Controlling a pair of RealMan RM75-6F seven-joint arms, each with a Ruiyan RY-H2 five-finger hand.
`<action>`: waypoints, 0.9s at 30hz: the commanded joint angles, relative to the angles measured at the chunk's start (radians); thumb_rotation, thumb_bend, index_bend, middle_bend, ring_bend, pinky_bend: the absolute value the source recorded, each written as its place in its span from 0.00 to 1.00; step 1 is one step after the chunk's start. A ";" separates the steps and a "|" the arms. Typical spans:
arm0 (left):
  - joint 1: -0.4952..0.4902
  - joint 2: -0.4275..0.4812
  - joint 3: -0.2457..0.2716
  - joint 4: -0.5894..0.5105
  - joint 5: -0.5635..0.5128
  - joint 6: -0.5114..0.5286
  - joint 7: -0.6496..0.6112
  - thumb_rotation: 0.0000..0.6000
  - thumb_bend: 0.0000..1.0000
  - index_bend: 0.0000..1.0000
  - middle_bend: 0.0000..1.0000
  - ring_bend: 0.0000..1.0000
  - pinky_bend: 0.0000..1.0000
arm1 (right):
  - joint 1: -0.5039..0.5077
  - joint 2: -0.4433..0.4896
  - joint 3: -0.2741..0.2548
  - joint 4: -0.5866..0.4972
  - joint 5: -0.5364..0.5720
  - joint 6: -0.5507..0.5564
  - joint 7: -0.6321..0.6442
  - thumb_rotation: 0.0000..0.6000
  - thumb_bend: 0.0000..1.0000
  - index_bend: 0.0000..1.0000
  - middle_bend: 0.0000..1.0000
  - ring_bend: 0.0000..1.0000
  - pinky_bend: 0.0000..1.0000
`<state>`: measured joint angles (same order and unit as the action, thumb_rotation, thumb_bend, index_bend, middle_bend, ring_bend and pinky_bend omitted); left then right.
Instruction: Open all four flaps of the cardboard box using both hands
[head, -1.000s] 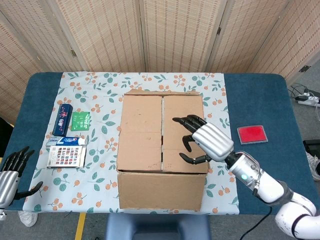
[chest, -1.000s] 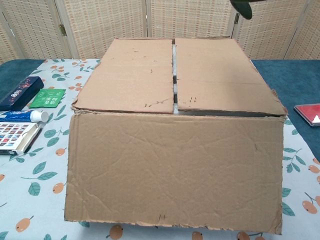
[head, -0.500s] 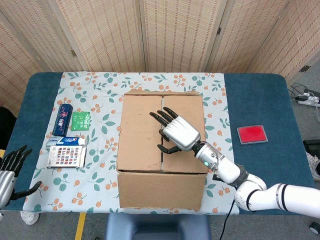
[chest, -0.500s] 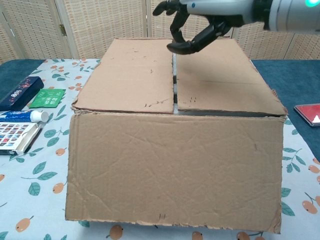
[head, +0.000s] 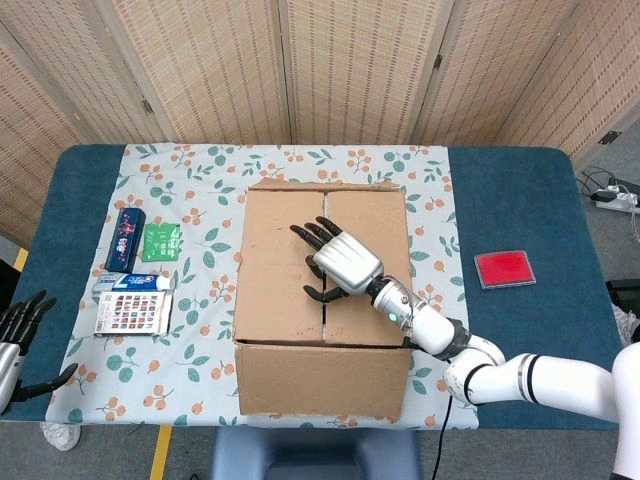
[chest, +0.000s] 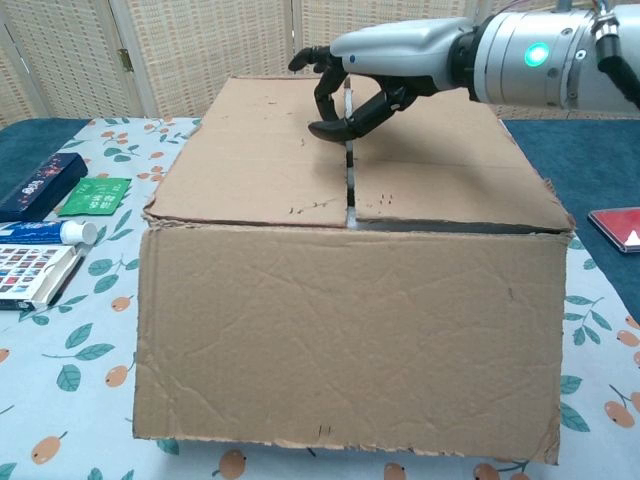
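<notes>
Woven-reed folding screens (head: 330, 70) stand behind a dark blue table (head: 510, 200) laid with a white cloth (head: 200, 190) printed with leaves and orange berries. At the middle of that cloth sits the cardboard box (head: 322, 300) — plain brown corrugated board, creased and a little ragged along its edges. Its long axis runs from the near edge of the table toward the screens, and its two top flaps lie flat, meeting at a seam (chest: 348, 170) down the centre.

Over that seam the right hand (head: 340, 265) reaches in from the near right, a silver shell with black fingers (chest: 335, 128). They are curled downward, spread a little apart, with the tips at or just above the seam; they hold nothing, and whether they actually touch the board I cannot tell. The left hand (head: 15, 345) shows at the head view's lower left edge, off the table — its fingers apart and holding nothing.

Left of the box lie a dark blue carton (head: 125, 240), a green packet (head: 160, 242), a toothpaste tube (head: 133, 283) and a flat paint-set box (head: 131, 313). A red pad (head: 503, 269) rests on the bare table, well apart to the right.
</notes>
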<state>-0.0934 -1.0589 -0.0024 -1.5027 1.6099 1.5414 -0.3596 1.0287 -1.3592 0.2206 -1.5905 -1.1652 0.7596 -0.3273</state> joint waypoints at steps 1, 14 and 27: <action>0.000 0.002 0.000 0.001 -0.004 -0.002 -0.005 1.00 0.28 0.02 0.00 0.00 0.00 | 0.011 -0.017 -0.001 0.021 0.000 -0.012 0.014 0.38 0.49 0.54 0.00 0.00 0.00; -0.002 0.004 0.003 0.010 0.006 0.002 -0.036 1.00 0.25 0.02 0.00 0.00 0.00 | 0.013 0.020 -0.027 0.016 0.013 -0.028 0.010 0.37 0.49 0.54 0.00 0.00 0.00; -0.016 0.002 0.015 0.026 0.033 -0.004 -0.084 1.00 0.25 0.02 0.00 0.00 0.00 | -0.030 0.155 -0.043 -0.101 0.042 0.024 -0.029 0.37 0.49 0.54 0.00 0.00 0.00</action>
<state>-0.1087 -1.0565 0.0126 -1.4771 1.6432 1.5372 -0.4443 1.0046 -1.2152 0.1784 -1.6806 -1.1247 0.7750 -0.3538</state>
